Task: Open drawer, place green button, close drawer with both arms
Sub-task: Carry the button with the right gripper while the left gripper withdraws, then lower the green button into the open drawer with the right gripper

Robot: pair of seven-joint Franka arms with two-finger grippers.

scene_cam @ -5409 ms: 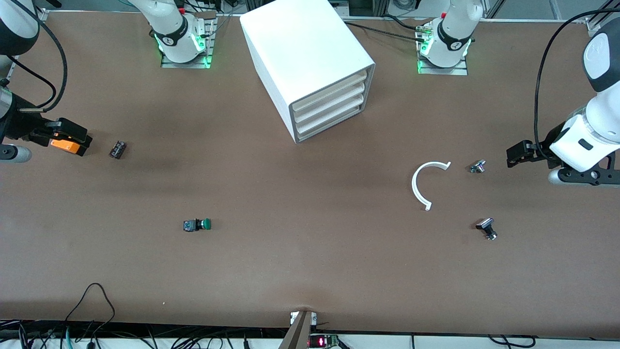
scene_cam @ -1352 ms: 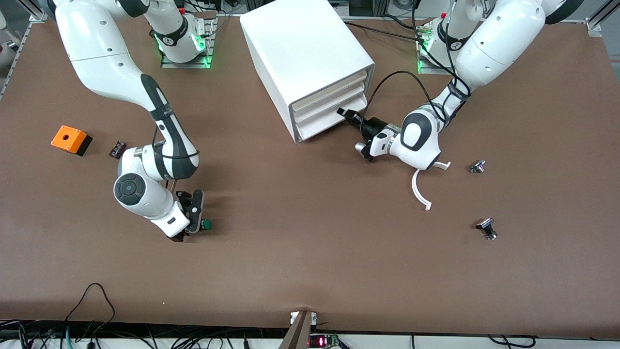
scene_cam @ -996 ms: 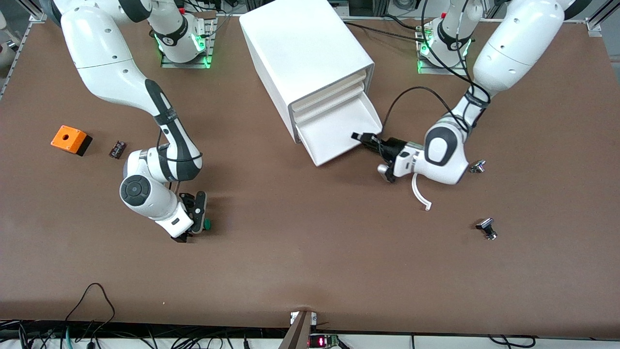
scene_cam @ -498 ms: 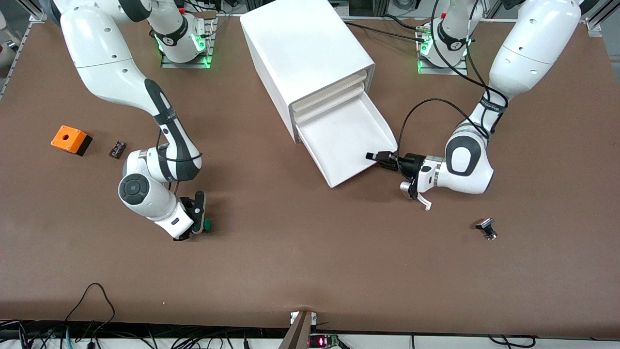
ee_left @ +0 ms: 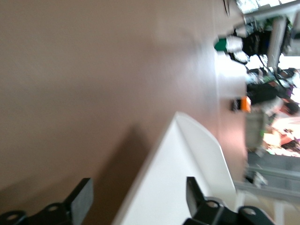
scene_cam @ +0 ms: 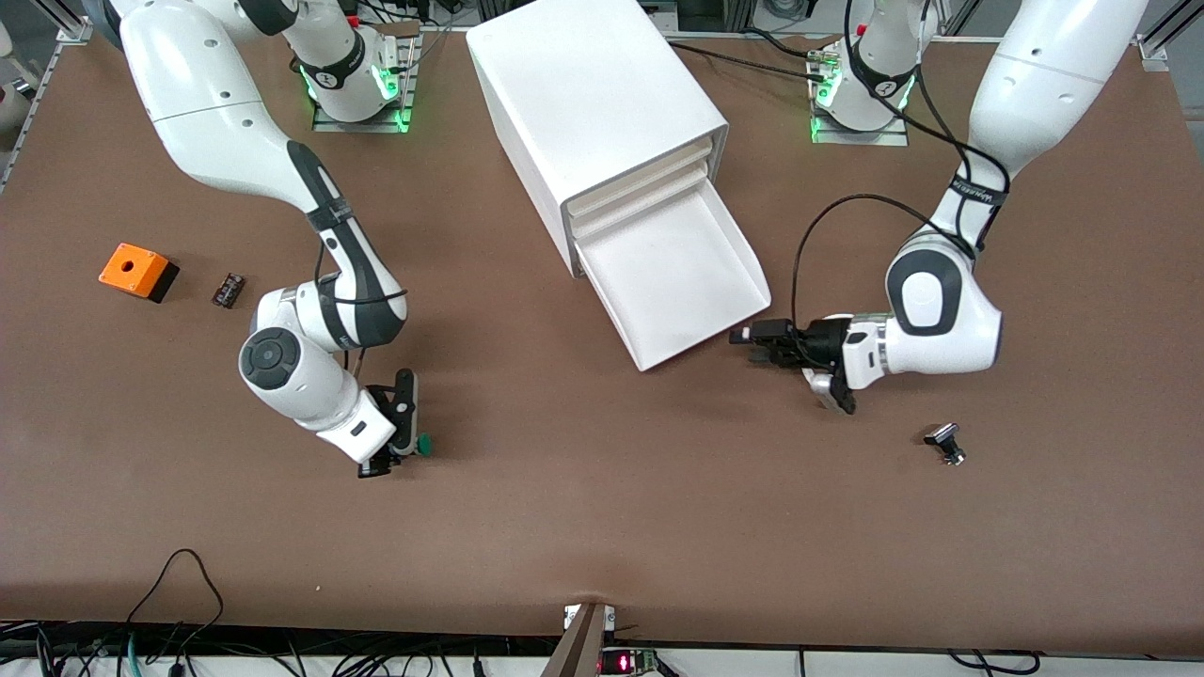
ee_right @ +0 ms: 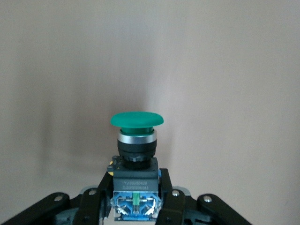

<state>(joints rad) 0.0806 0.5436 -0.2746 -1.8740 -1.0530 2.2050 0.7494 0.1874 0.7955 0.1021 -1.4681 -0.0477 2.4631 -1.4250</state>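
The white cabinet (scene_cam: pixel 593 103) has its lowest drawer (scene_cam: pixel 673 282) pulled far out, and the tray shows nothing inside. My left gripper (scene_cam: pixel 752 337) hangs open just off the drawer's front corner, at the left arm's end, touching nothing. In the left wrist view the drawer's white rim (ee_left: pixel 187 168) lies ahead of the spread left gripper (ee_left: pixel 138 201). My right gripper (scene_cam: pixel 403 453) is shut on the button (scene_cam: pixel 423 444), low over the table toward the right arm's end. The right gripper (ee_right: pixel 136 197) clamps the button's dark body, and its green cap (ee_right: pixel 137 119) points away from the fingers.
An orange box (scene_cam: pixel 138 271) and a small black part (scene_cam: pixel 229 289) lie toward the right arm's end. A black-and-silver part (scene_cam: pixel 945 444) lies near the left arm, nearer the front camera. Open brown table spreads between the button and the drawer.
The left gripper pulled the lowest drawer out, let go of it, opened and backed off a little. The right gripper shut on the button and shifted it slightly toward the left arm's side.
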